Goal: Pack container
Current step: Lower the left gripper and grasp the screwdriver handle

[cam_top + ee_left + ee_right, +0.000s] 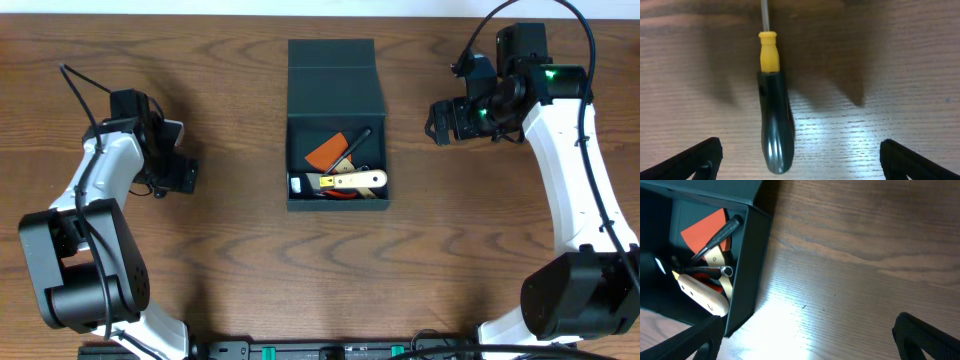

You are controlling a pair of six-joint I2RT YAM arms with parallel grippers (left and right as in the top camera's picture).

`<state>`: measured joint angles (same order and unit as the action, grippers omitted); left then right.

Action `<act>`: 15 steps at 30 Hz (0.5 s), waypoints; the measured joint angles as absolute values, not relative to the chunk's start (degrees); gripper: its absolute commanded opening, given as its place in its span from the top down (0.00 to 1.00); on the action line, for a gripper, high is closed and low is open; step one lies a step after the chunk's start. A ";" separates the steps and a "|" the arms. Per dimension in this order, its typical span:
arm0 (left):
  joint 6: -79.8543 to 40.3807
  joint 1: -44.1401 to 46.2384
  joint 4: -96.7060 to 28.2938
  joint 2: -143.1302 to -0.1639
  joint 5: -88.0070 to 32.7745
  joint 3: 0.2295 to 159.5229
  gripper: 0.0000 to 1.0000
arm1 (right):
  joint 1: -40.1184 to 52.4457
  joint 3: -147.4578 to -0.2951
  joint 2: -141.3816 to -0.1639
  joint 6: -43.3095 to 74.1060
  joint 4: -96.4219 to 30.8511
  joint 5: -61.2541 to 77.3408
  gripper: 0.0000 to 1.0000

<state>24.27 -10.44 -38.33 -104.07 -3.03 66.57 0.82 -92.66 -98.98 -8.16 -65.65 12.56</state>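
The container (336,60), a dark square box with its flap lid open toward the far side, stands mid-table. Inside lie an orange piece (327,151), a wooden-handled tool (355,181) and a black tool (357,142). The container also shows in the right wrist view (747,265). My left gripper (180,172) is open over the table at the left. In the left wrist view its fingers (800,147) straddle a screwdriver (774,125) with a dark handle and yellow collar, lying on the wood, not touching it. My right gripper (440,120) is open and empty to the right of the container, and also shows in the right wrist view (807,335).
The wooden table (480,250) stretches around the box. Both arm bases stand at the front corners, with cables at the table's near edge.
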 measured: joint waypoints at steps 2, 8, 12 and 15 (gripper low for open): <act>25.21 -10.44 -37.91 -104.07 -3.05 66.52 0.01 | 0.82 -92.66 -98.98 -8.14 -65.84 12.56 0.01; 26.00 -10.44 -37.43 -105.25 -3.05 66.52 0.02 | 0.82 -92.66 -98.98 -8.16 -66.19 12.56 0.01; 25.85 -10.46 -37.36 -107.83 -3.09 66.52 0.02 | 0.82 -92.66 -98.98 -8.14 -66.30 12.56 0.01; 25.58 -10.46 -37.19 -109.06 -3.88 66.52 0.01 | 0.82 -92.66 -98.98 -8.14 -66.52 12.56 0.01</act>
<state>25.58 -10.46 -37.19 -109.06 -3.88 66.52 0.82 -92.66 -98.98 -8.14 -66.52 12.56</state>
